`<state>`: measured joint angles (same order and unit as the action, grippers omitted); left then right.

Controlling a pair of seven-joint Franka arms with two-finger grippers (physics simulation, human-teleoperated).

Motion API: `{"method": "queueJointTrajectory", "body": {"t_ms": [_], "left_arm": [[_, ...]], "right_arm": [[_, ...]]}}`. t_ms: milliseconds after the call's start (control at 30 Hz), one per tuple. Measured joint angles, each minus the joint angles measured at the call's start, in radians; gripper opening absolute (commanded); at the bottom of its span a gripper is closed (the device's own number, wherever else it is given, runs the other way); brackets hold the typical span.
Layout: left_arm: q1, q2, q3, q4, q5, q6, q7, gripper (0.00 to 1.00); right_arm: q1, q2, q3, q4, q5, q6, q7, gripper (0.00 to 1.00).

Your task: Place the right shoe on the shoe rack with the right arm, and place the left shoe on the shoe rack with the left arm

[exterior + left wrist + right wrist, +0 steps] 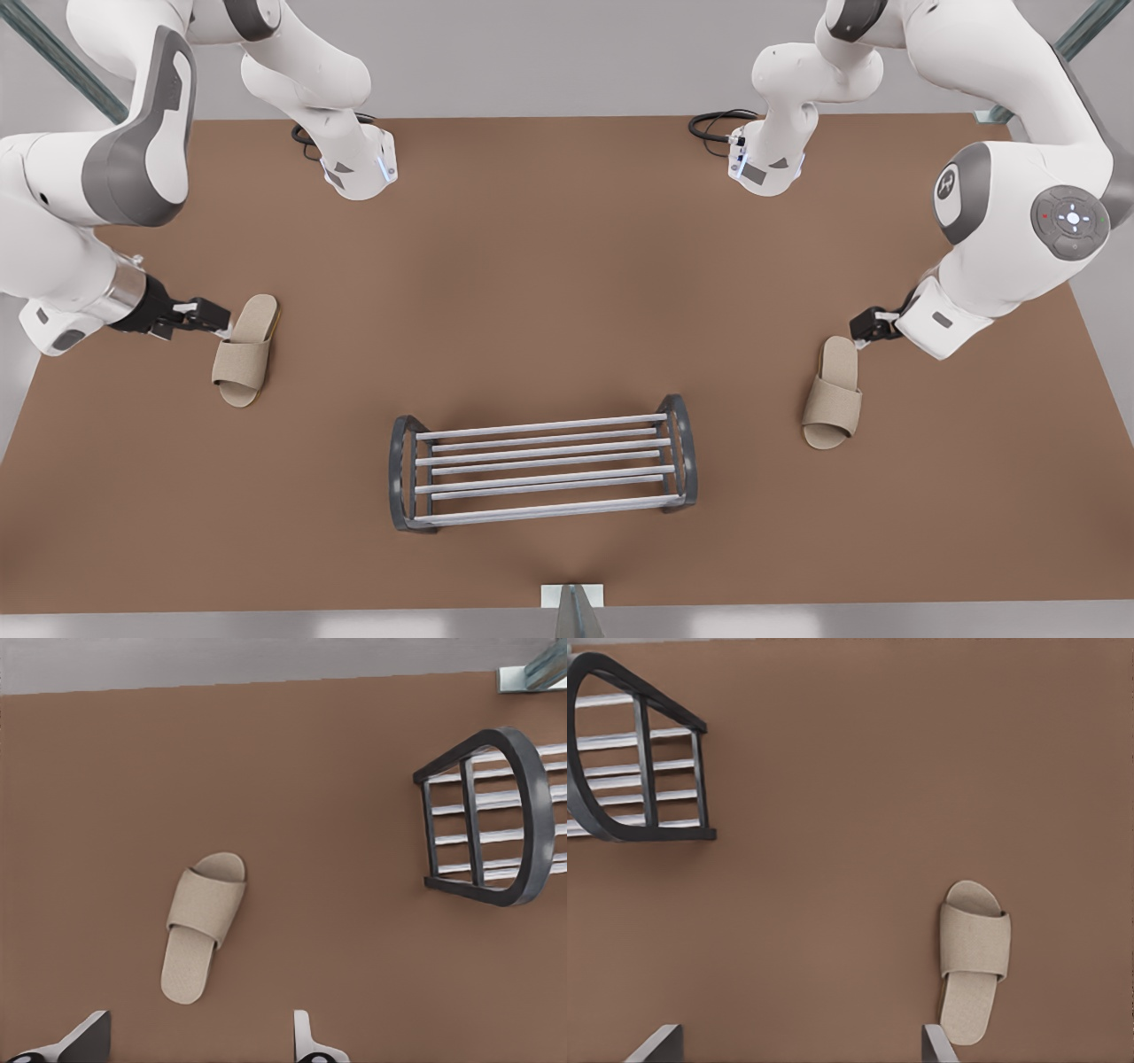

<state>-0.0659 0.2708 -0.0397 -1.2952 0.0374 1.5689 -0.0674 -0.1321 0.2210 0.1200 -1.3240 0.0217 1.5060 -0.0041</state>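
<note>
The left gripper [223,324] hangs open and empty beside the heel of the left shoe [245,349], on the front view's left. The right gripper [861,335] hangs open and empty at the heel of the right shoe [834,392], on the front view's right. Each shoe lies flat on the table [549,266], its long axis running heel-to-toe away from the fingers. The shoe rack [542,462] stands between them, well apart from both.

I see a flat brown tabletop [549,266] with a matte, even finish. Pale grey floor [549,80] borders its far edge and sides. Grey-green metal struts [62,62] cross both far corners. A small pale bracket [572,595] sits at the near edge. Lighting is soft and diffuse.
</note>
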Motion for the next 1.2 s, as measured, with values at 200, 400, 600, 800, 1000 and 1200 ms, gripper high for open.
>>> {"method": "queueJointTrajectory", "body": {"t_ms": [200, 400, 600, 800, 1000, 1200], "left_arm": [[-0.002, -0.037, 0.002, -0.121, 0.012, 0.067, -0.021, 1.0], [-0.004, -0.185, 0.001, -0.575, 0.223, 0.257, 0.065, 1.0], [-0.009, -0.246, 0.02, -0.858, 0.572, 0.545, 0.179, 1.0], [-0.022, -0.248, 0.071, -1.063, 0.949, 0.838, 0.227, 1.0], [-0.015, -0.211, 0.176, -1.105, 1.805, 1.062, -0.061, 1.0], [0.009, -0.147, 0.184, -1.162, 2.201, 1.125, -0.431, 1.0]], "right_arm": [[-0.047, -0.145, 0.169, -0.234, -0.101, 0.094, -0.001, 1.0], [0.159, -0.252, 0.446, -0.768, -0.607, 0.368, 0.037, 1.0], [0.246, -0.255, 0.424, -1.061, -1.403, 0.67, 0.196, 1.0], [-0.199, -0.228, 0.268, -1.156, -2.005, 0.79, 0.411, 1.0], [-0.777, -0.154, 0.246, -1.247, -2.242, 0.801, 0.581, 1.0], [0.037, -0.127, 0.253, -1.195, -2.34, 0.76, 0.707, 1.0]]}}
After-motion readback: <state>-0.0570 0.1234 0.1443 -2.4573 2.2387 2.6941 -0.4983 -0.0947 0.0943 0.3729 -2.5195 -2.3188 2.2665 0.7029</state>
